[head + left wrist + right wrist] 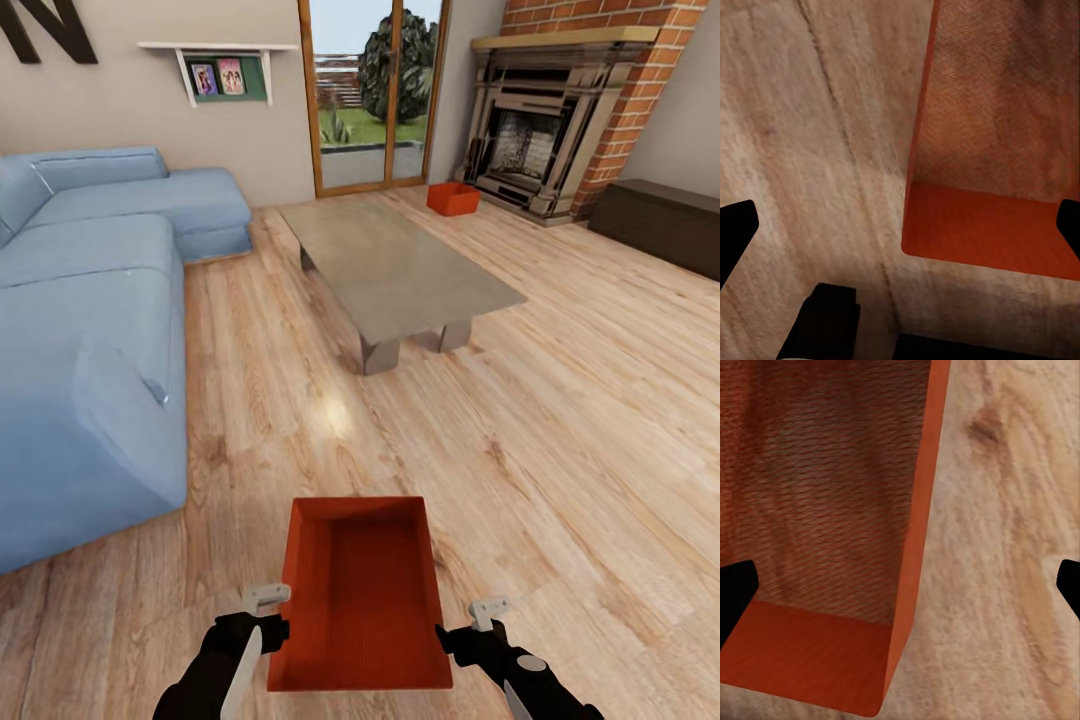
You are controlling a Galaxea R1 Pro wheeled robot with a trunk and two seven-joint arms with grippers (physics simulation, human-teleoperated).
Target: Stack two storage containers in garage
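One rust-red open-top storage container (pixel 360 595) is low in the head view, on the light wood plank floor of the living room, between my two arms. My left gripper (pixel 268 622) is at its left wall. In the left wrist view the left gripper (pixel 901 229) is open, its dark fingertips (pixel 735 232) wide apart either side of that wall of the container (pixel 997 150). My right gripper (pixel 468 630) is at the right wall; the right gripper (pixel 900 585) is likewise open astride the wall of the container (pixel 832 510). A second storage container (pixel 452 198) stands far off by the fireplace.
A pale blue sectional sofa (pixel 90 330) fills the left side. A low grey coffee table (pixel 395 265) stands ahead in the middle. A brick fireplace (pixel 560 120) and a dark bench (pixel 660 225) are at the back right, and glass doors (pixel 375 90) at the back.
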